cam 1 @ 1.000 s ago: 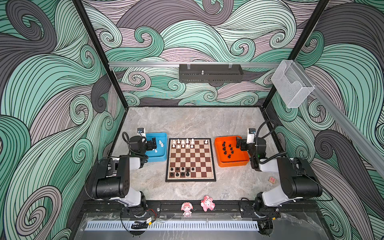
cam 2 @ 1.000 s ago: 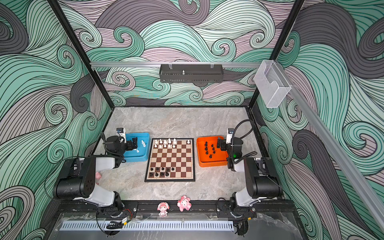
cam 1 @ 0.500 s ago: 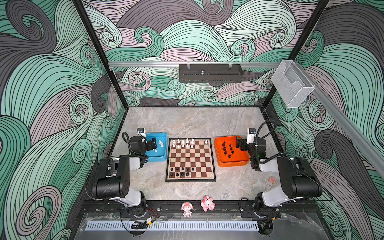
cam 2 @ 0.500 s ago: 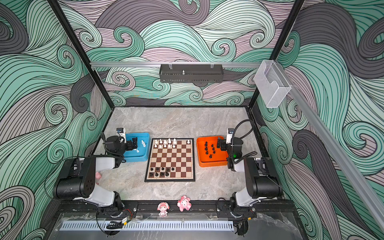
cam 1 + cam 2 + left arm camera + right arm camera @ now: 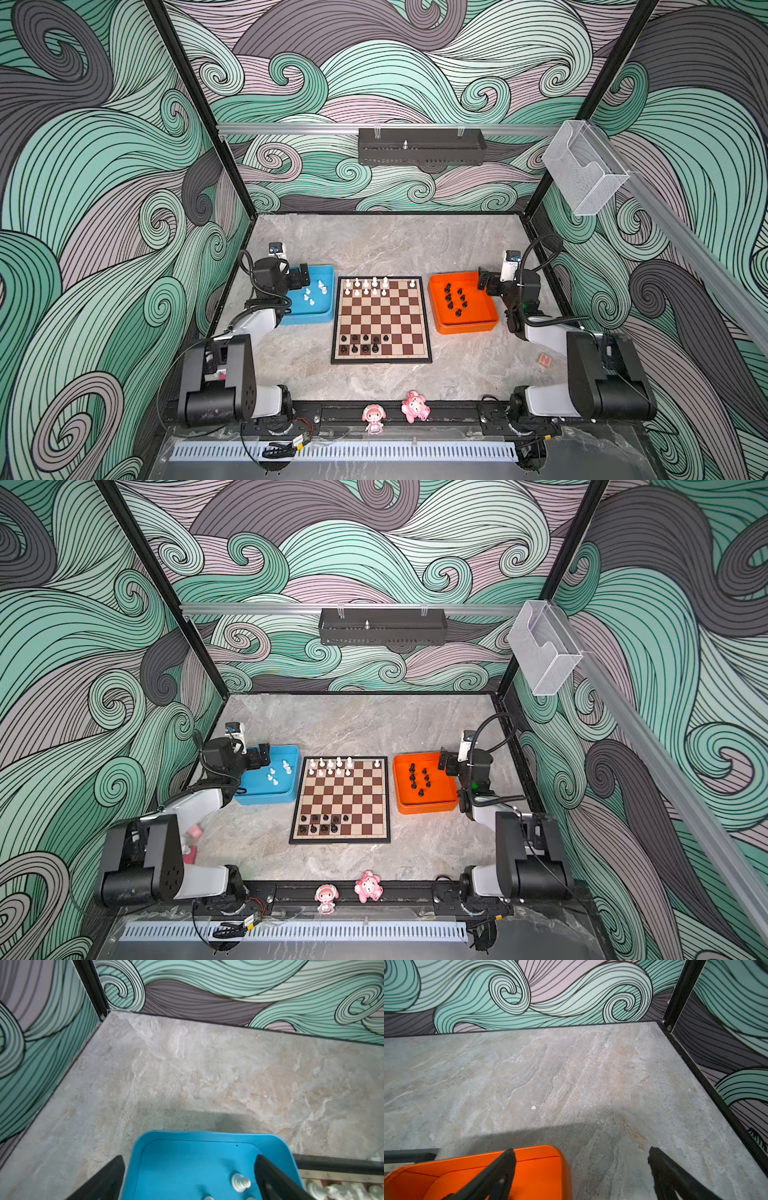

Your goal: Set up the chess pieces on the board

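Swirling teal, grey and pink wave walls (image 5: 374, 62) wrap a marbled grey tabletop (image 5: 386, 245); an aluminium rail (image 5: 291, 129) (black perforated shelf (image 5: 422, 147) hanging off it) crosses the back.

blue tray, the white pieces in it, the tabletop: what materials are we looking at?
Blue tray: looks like moulded plastic with a matte finish; uniform colour, rounded corners, soft rim.
White pieces: probably glossy plastic; bright highlights on the ringed body.
Tabletop: stone-look surface with grey-beige veining and low sheen. Real stone or printed laminate, the views cannot settle which.
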Robot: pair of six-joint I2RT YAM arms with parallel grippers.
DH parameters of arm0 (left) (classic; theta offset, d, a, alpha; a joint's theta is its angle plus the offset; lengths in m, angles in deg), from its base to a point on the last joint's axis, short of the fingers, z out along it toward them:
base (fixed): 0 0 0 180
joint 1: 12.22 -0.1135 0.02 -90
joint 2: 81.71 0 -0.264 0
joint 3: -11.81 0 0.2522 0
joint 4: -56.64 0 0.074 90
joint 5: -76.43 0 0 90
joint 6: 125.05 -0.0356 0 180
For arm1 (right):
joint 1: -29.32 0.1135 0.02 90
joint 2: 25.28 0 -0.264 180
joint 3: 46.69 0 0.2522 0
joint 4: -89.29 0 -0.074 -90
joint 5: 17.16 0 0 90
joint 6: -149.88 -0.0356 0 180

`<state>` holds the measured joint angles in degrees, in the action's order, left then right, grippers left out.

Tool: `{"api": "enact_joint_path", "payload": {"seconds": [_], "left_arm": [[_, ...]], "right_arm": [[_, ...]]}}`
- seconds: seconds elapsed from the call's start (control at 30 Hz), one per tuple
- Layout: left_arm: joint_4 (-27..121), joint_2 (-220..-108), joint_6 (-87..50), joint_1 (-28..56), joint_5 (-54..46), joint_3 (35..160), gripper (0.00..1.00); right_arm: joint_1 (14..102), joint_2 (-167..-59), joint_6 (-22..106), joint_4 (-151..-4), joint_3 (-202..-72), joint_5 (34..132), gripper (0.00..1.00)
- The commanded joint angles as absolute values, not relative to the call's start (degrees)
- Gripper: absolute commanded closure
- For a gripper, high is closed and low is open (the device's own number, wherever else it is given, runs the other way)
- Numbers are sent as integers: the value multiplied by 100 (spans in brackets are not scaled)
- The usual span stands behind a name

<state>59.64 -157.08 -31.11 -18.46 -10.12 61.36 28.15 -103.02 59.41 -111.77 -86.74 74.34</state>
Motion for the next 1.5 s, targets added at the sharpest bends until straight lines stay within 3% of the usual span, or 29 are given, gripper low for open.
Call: {"api": "enact_joint_path", "payload": {"seconds": [0.0,0.27,0.33,0.43,0.6,0.83,1.0,1.13,1.33,1.47], "left_arm": [[4703,-15243,-2862,-1826,-1161,6746,1],[2165,-14994,-2286,-1842,-957,8585,1],[1790,-15090,-2372,-1846,-519,9032,1],[1619,-15264,-2476,-1846,85,9462,1],[1749,-15545,-2272,-1798,988,9787,1],[2325,-15688,-2026,-1182,194,9615,1],[2172,-16008,-2475,-655,-135,9858,1],[2153,-16184,-2612,-554,-70,9871,1],[2302,-16282,-3014,-536,-50,9588,1],[2281,-16608,-3092,-532,6,9522,1]], "right_arm": [[2800,-9688,5788,-10323,-8979,7504,1],[2802,-8564,5174,-8491,-9946,8076,1],[2818,-8466,4578,-7636,-10257,7645,1],[2822,-8610,4253,-6168,-11046,7180,1],[2829,-8777,4385,-5298,-11561,7176,1],[3364,-9752,4350,-3900,-12474,7422,1],[4054,-10483,4184,-3618,-12728,7501,9],[4244,-11002,4033,-3494,-12882,7598,17],[4355,-11606,3866,-3381,-13177,7653,37],[4420,-11970,3721,-3311,-13423,7655,42]]}}
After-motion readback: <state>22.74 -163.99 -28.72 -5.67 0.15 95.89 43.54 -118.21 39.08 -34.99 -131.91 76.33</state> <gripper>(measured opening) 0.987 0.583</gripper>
